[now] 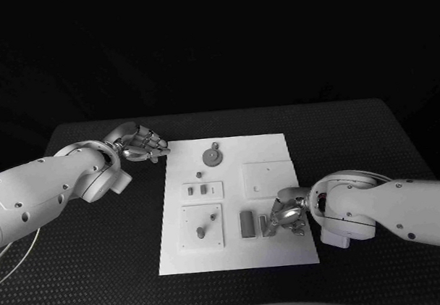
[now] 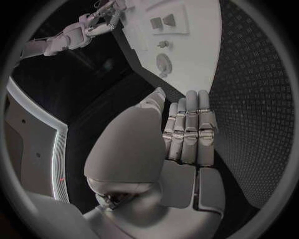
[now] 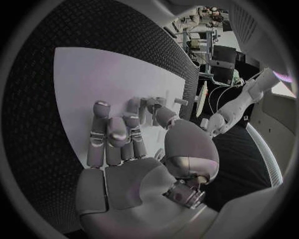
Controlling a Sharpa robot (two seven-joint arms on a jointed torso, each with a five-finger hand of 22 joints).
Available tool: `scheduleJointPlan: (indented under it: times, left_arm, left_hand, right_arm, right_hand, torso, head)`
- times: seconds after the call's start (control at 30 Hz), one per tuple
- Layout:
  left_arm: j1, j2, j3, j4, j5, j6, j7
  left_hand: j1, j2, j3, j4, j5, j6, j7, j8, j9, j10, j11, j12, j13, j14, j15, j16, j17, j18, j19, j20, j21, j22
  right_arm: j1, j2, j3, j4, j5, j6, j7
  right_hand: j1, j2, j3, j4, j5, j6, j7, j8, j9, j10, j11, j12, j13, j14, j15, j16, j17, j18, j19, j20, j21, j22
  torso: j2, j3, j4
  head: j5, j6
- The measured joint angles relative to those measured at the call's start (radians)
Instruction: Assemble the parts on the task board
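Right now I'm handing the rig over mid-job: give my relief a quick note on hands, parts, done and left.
Left hand: off the task board, at its far left corner, holding nothing, fingers apart.
Right hand: over the board's near right part, fingers at the small grey parts; whether it grips one cannot be told.
Round part lies loose at the far end.
Done: unclear. Left: loose parts need seating.

I work in what looks like a robotics lab: my black textured counter sits in a darkened bay, and past my wrist stand desks with monitors and cluttered equipment.
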Motion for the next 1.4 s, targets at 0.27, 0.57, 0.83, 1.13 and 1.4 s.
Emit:
scheduleJointPlan:
  times: [0.27, 0.57, 0.83, 1.13, 1.4]
  left_arm:
    - [0.0, 0.0, 0.0, 0.0, -0.001, 0.001, 0.0]
    - [0.0, 0.0, 0.0, 0.0, -0.001, 0.002, -0.001]
    - [0.0, 0.0, 0.0, -0.001, -0.001, 0.003, -0.002]
    - [0.0, 0.0, 0.0, -0.002, -0.002, 0.003, -0.002]
    - [0.0, 0.005, 0.0, -0.01, -0.002, 0.002, -0.002]
  left_hand:
    - [0.0, 0.0, 0.0, 0.0, 0.0, 0.0, 0.0, 0.0, 0.0, 0.0, 0.0, 0.0, 0.0, 0.004, -0.004, 0.0, 0.0, 0.0, 0.0, 0.0, 0.0, 0.0]
    - [0.0, 0.0, 0.0, 0.0, 0.0, 0.0, 0.0, 0.0, 0.0, 0.0, 0.0, 0.0, 0.0, 0.004, -0.004, 0.0, 0.001, 0.0, 0.0, 0.0, 0.0, 0.001]
    - [0.0, 0.0, 0.0, 0.0, 0.0, 0.0, 0.0, 0.0, 0.0, 0.0, 0.0, 0.0, -0.001, 0.004, -0.004, 0.0, 0.002, 0.0, 0.0, 0.0, 0.0, 0.001]
    - [0.0, 0.0, 0.0, 0.0, 0.0, 0.0, 0.0, 0.0, 0.0, -0.002, 0.002, 0.0, -0.001, 0.004, -0.004, -0.004, 0.003, 0.0, 0.0, 0.0, 0.0, 0.001]
    - [-0.008, -0.001, 0.0, 0.0, 0.0, 0.0, 0.0, 0.0, 0.0, -0.002, 0.002, 0.004, -0.001, 0.004, -0.004, -0.004, 0.005, 0.0, 0.0, 0.0, 0.0, 0.002]
  right_arm:
    - [-0.012, 0.015, 0.004, -0.014, -0.015, 0.002, 0.003]
    - [-0.017, 0.021, 0.006, -0.026, -0.021, 0.002, 0.014]
    - [-0.018, 0.013, 0.006, -0.023, -0.016, 0.003, 0.025]
    - [-0.009, -0.026, 0.005, -0.012, 0.012, 0.002, 0.031]
    - [0.021, -0.034, 0.043, -0.043, 0.023, -0.007, 0.038]
  right_hand:
    - [0.029, 0.052, 0.001, -0.022, 0.0, 0.002, -0.002, 0.018, 0.004, 0.0, 0.0, 0.0, 0.0, 0.004, -0.003, 0.0, 0.0, -0.005, 0.0, 0.0, 0.0, 0.0]
    - [0.025, 0.091, -0.004, -0.027, 0.0, 0.009, -0.009, 0.018, 0.005, 0.0, 0.0, -0.001, 0.0, 0.005, -0.003, 0.0, 0.0, 0.004, 0.0, 0.0, 0.0, 0.0]
    - [0.01, 0.08, -0.008, -0.032, 0.0, 0.009, -0.009, 0.01, 0.004, 0.0, 0.0, -0.001, 0.0, 0.006, -0.002, 0.0, 0.0, 0.009, 0.0, 0.0, 0.0, 0.0]
    - [-0.035, -0.001, -0.014, 0.02, 0.0, 0.005, -0.005, 0.006, 0.001, 0.0, 0.0, -0.001, -0.003, 0.005, -0.002, 0.0, 0.0, 0.01, 0.0, 0.0, 0.0, 0.0]
    - [-0.04, -0.113, 0.031, 0.141, 0.0, -0.004, 0.0, 0.006, 0.0, 0.0, 0.0, -0.001, -0.003, 0.005, -0.002, -0.004, -0.001, 0.009, 0.011, -0.004, -0.006, 0.0]
  torso:
    - [0.0, -0.0001, 0.0]
    - [0.0, 0.0003, -0.0001]
    - [0.0, 0.0, 0.0]
    - [0.0, 0.0006, 0.0]
    - [-0.001, 0.0012, -0.0007]
  head:
    - [0.0, 0.0]
    - [0.001, 0.001]
    - [0.001, 0.003]
    - [0.003, 0.012]
    - [0.0, 0.037]
